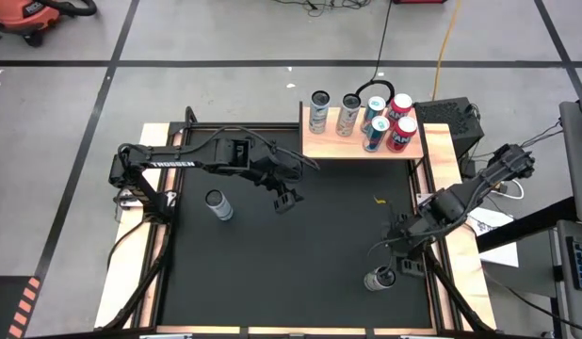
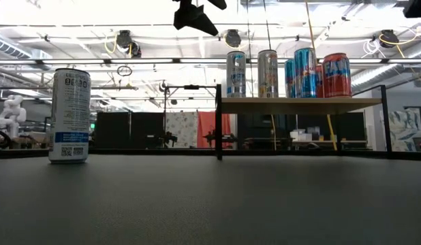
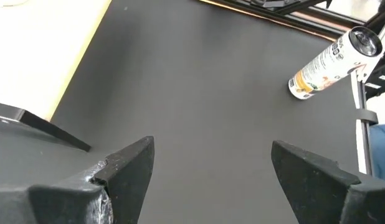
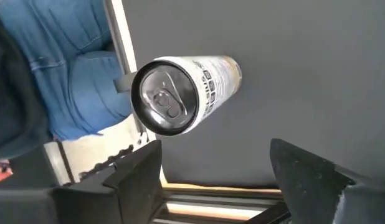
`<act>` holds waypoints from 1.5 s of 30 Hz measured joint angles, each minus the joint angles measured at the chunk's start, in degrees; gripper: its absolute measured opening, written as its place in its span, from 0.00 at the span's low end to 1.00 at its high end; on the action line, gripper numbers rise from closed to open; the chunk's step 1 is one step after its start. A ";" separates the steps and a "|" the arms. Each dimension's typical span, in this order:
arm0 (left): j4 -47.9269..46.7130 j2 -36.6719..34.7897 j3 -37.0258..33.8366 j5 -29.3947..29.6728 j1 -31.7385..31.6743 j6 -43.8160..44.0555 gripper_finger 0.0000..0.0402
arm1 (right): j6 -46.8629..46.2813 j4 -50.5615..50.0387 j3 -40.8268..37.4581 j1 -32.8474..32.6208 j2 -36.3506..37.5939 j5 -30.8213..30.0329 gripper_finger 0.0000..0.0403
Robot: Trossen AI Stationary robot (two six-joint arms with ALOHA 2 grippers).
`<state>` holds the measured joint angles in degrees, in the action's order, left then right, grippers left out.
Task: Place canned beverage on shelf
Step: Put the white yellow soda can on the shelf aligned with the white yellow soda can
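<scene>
A white and silver can (image 1: 218, 204) stands upright on the black mat at the left, also seen in the low view (image 2: 69, 116). A second white can with an orange base (image 1: 380, 278) stands near the mat's near right corner (image 4: 180, 93) (image 3: 329, 59). The light wood shelf (image 1: 319, 149) (image 2: 299, 104) at the far right carries several upright cans (image 1: 374, 121). My left gripper (image 1: 286, 200) (image 3: 211, 168) hovers open over the mat's middle. My right gripper (image 1: 404, 256) (image 4: 214, 165) hangs open above and just beyond the near right can, touching nothing.
A light wooden frame (image 1: 442, 169) borders the mat. A black box (image 1: 451, 118) sits right of the shelf, and papers (image 1: 493, 231) lie off the right edge. A person in blue jeans (image 4: 74, 74) sits by the near edge. Bare mat (image 1: 300, 273) lies between the two loose cans.
</scene>
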<state>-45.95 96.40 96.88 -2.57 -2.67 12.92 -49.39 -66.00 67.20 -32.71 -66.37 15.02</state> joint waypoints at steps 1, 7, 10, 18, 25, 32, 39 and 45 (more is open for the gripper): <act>0.04 0.00 0.00 0.01 0.01 -0.22 0.80 | -1.20 0.07 0.00 -0.55 -0.23 -0.05 0.69; 0.01 0.00 0.00 0.00 -0.01 0.05 0.80 | -5.89 8.33 0.00 -3.76 -1.81 -0.15 0.69; 0.00 0.00 0.00 0.00 -0.01 0.07 0.80 | -7.65 13.09 0.02 -5.26 -2.03 -1.59 0.69; 0.00 0.00 0.00 0.00 -0.01 0.19 0.80 | -10.12 3.13 0.02 -7.23 -1.87 -9.52 0.69; 0.00 0.00 0.00 0.00 -0.01 0.26 0.80 | -12.07 5.17 0.02 -11.35 -2.18 -13.50 0.69; 0.00 0.00 0.00 0.00 -0.01 0.27 0.80 | -13.91 6.22 0.02 -14.20 -5.49 -15.19 0.69; -0.02 0.00 0.00 0.00 -0.01 0.24 0.80 | -14.17 10.34 0.02 -15.26 -8.92 -14.96 0.69; 0.00 0.00 0.00 0.00 -0.01 0.22 0.80 | -14.27 11.03 0.02 -15.32 -9.31 -18.02 0.69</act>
<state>-45.95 96.40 96.88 -2.57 -2.68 13.15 -63.66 -54.97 67.22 -48.03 -75.68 -3.00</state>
